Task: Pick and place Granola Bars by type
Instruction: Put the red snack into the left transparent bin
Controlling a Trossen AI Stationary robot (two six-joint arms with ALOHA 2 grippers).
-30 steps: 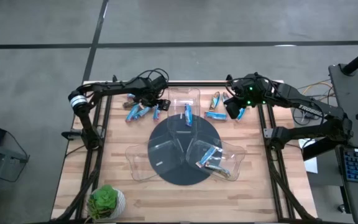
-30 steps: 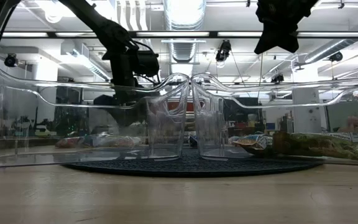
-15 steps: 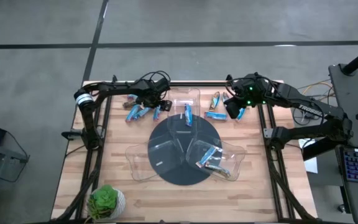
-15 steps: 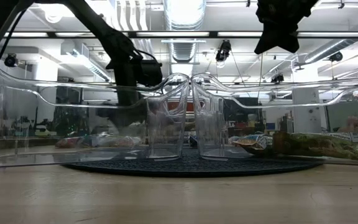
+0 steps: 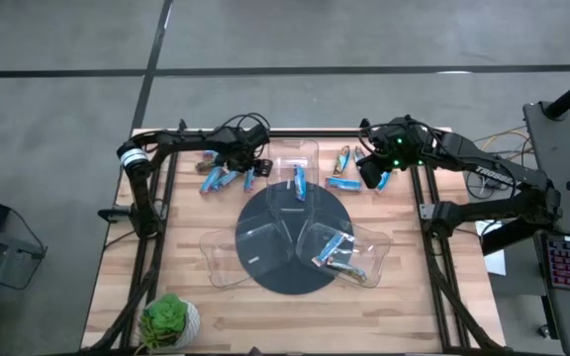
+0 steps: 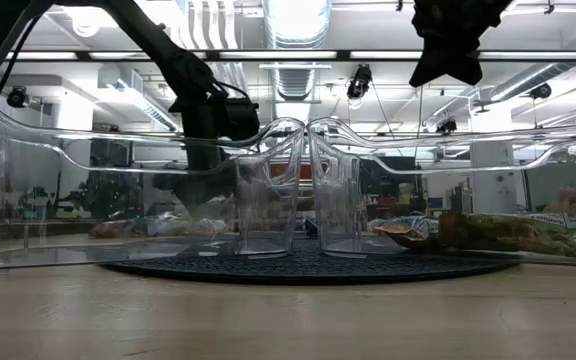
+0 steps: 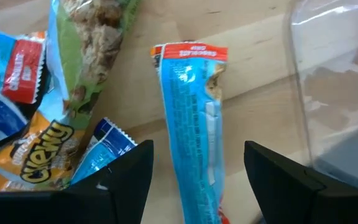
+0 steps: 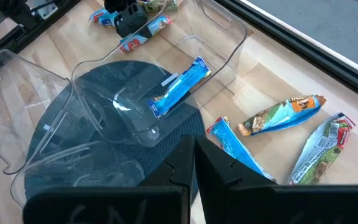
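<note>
Plant: a small green potted plant (image 5: pixel 169 320) sits at the table's near left corner.

Left gripper: the left gripper (image 5: pixel 246 168) is low over the pile at the far left of the wooden table (image 5: pixel 190 214). Its fingers (image 7: pixel 124 177) are spread wide, 1 on each side of a blue bar (image 7: pixel 192 118) that lies flat on the wood; I cannot tell whether they touch it.

Left pile: a cluster of Granola Bars (image 5: pixel 221 174) lies just left of the far tray, blue wrappers mixed with a green and orange one (image 7: pixel 79 56).

Trays: 3 clear plastic trays (image 5: pixel 228 255) fan out from a dark round mat (image 5: pixel 273 269) at the table's middle.

Far tray: 1 blue bar (image 8: pixel 179 88) lies inside it, on the slant.

Near right tray: several bars (image 5: pixel 336 251) lie in it, blue and tan together.

Near left tray: nothing can be made out inside it.

Right group: 4 more bars lie on the wood just right of the far tray, 2 blue ones (image 8: pixel 236 147), a green and orange one (image 8: pixel 281 114) and a pale green one (image 8: pixel 321 148).

Right gripper: the right gripper (image 8: pixel 194 152) hangs above the table's far right, over that group, fingers pressed together and holding nothing.
</note>
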